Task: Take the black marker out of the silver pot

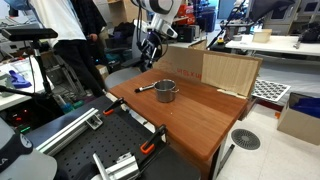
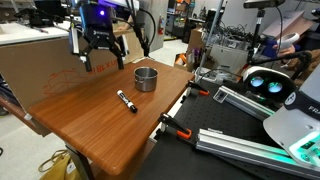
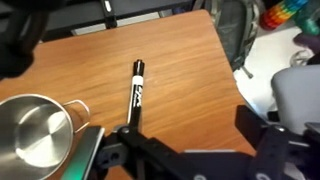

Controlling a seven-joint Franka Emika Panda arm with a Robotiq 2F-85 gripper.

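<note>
The black marker (image 2: 127, 101) lies flat on the wooden table, outside the silver pot (image 2: 146, 78) and a short way from it. Both show in the other exterior view too, marker (image 1: 146, 88) beside pot (image 1: 166, 91). In the wrist view the marker (image 3: 134, 92) lies next to the pot (image 3: 35, 130), which looks empty. My gripper (image 2: 100, 55) hangs well above the table behind the pot, open and empty. It also shows in an exterior view (image 1: 152, 47). In the wrist view its fingers (image 3: 195, 140) are spread wide over bare wood.
A large cardboard panel (image 1: 228, 72) stands at the back of the table (image 2: 100, 125). Orange clamps (image 2: 172, 128) grip the edge of the black board beside the table. A person (image 1: 75, 40) stands near the table. A metal rail rig (image 2: 250, 140) lies beside it.
</note>
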